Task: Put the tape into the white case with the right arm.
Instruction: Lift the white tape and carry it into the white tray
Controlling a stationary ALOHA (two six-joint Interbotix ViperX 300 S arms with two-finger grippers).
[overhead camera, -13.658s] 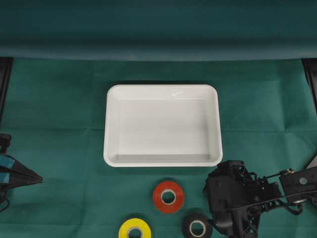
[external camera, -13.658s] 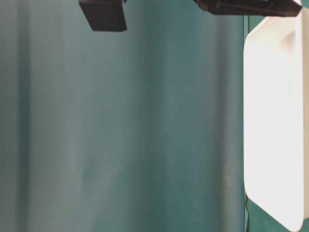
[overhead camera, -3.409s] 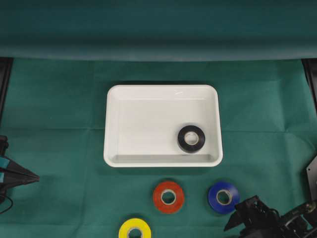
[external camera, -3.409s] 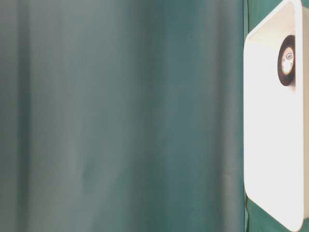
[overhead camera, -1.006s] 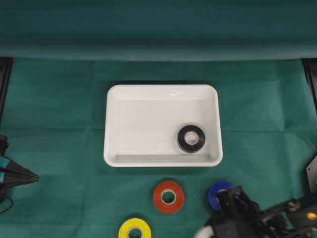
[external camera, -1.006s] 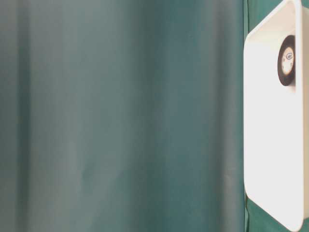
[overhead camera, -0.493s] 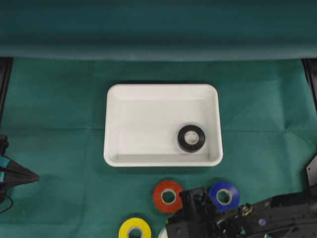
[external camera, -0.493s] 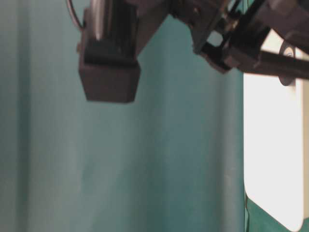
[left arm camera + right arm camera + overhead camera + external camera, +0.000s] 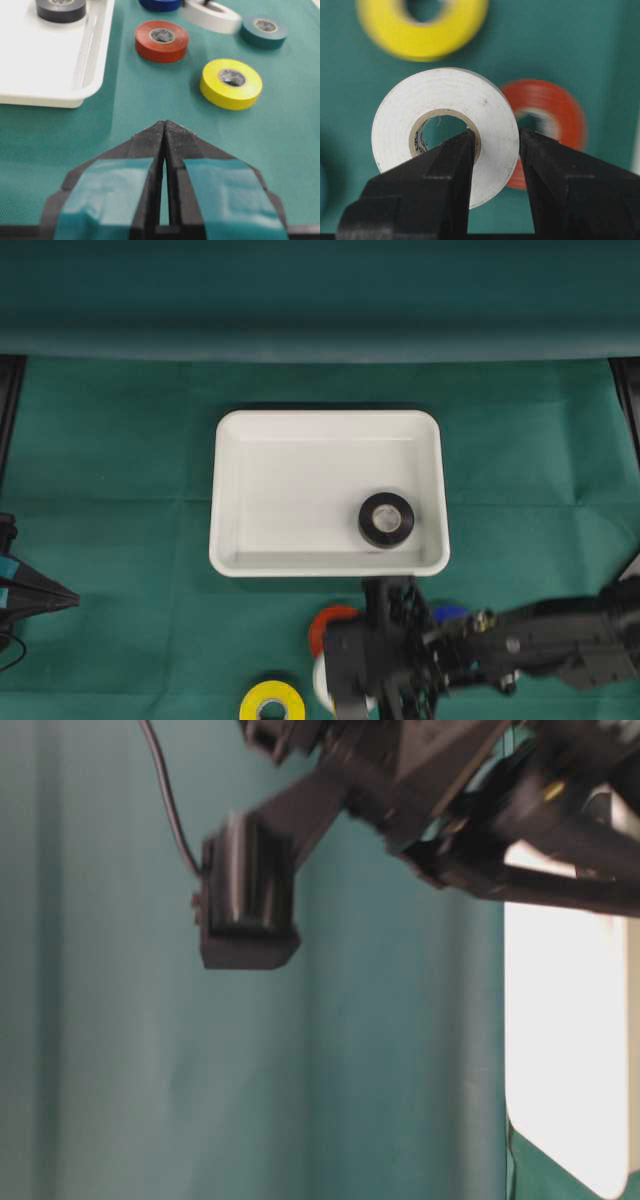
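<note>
Green cloth (image 9: 110, 440) covers the whole table. White case (image 9: 228, 490) sits mid-table, shallow with a raised rim; it is the landmark for the rest. Right arm (image 9: 560, 640) reaches in from the right, just in front of the case's near edge, blurred in the table-level view. Right gripper (image 9: 496, 150) is clamped on a white tape roll (image 9: 445, 132), one finger through the core hole and the other on the outer wall, roll lifted off the cloth, outside the case, in front of its near rim. Left gripper (image 9: 164, 131), teal strips on the fingers, sits far left of the case near the table edge, jaws pressed together, holding nothing. Black tape roll (image 9: 386, 519) lies flat inside the case, at its near right corner. Red roll (image 9: 322, 625) lies just in front of the case, partly under the right gripper. Yellow roll (image 9: 272, 702) further out from the case, front left of red. Blue roll (image 9: 447, 613) a sliver showing past the arm. Dark teal roll (image 9: 263, 31) lies beyond yellow, furthest from the case.
</note>
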